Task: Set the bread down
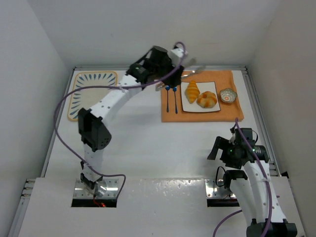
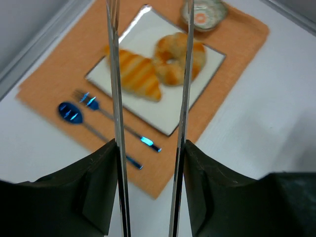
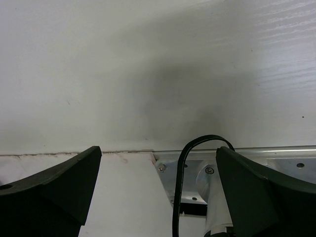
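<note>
Left gripper (image 2: 150, 29) hangs above the orange placemat (image 1: 197, 117) at the far side of the bench (image 1: 148, 143). Its two fingers are part open and a pair of long metal tongs is held between them. Through the gap, the left wrist view looks down on a white square plate (image 1: 212, 86) that lies on the placemat.

Both pieces of bread are on that plate. The long, ridged croissant (image 1: 192, 91) lies on the left half. The round lobed bun (image 1: 207, 99) sits just beside it on the right, and the two appear to touch.

A small patterned bowl (image 1: 228, 95) stands on the placemat just to the right of the plate. A blue spoon (image 1: 168, 98) and a blue fork (image 1: 175, 98) lie side by side on the placemat to the left of the plate, with the fork nearer to it.

A tray with a blue pattern (image 1: 96, 79) lies at the far left of the bench, partly hidden behind the left arm.

The right gripper (image 3: 159, 148) is low, near its own base at the near right, well apart from the placemat. Its fingers are wide open and hold nothing.
</note>
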You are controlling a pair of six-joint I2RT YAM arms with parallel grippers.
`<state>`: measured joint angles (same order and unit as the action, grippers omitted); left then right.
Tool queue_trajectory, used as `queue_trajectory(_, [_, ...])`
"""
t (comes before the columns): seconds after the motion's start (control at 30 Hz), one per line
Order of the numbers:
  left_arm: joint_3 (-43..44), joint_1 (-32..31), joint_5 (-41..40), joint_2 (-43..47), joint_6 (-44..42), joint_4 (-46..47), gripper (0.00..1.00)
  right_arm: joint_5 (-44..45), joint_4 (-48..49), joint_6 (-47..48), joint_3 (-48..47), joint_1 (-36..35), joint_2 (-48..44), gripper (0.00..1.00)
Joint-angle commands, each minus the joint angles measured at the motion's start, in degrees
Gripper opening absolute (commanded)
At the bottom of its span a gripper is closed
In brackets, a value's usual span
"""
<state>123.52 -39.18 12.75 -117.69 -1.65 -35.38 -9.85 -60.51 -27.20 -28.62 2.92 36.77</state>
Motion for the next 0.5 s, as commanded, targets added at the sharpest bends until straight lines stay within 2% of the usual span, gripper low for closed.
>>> queue_trajectory(0.0, [-6.45,8.59,-3.25,10.18,6.03,-1.19,0.56,-1.40,1.18,-0.40,-2.58,0.33,-0.83,1.00])
queue_trajectory(0.17, [-30.23,19.12,-5.72,17.66,14.03,4.33,0.57,-2.37,1.89,-1.71,-2.41,0.33,-2.50,1.00])
queue_trajectory(0.23, [-38.40,19.84,-6.25,18.89,14.04,7.58,0.57,-2.81,1.71,-2.06,-1.88,0.42,-3.11,1.00])
queue_trajectory(0.47, [-49.42,21.60,-14.42,16.62,14.13,15.41,0.57,-3.95,-1.19,-3.38,-1.00,0.33,-5.21,1.00])
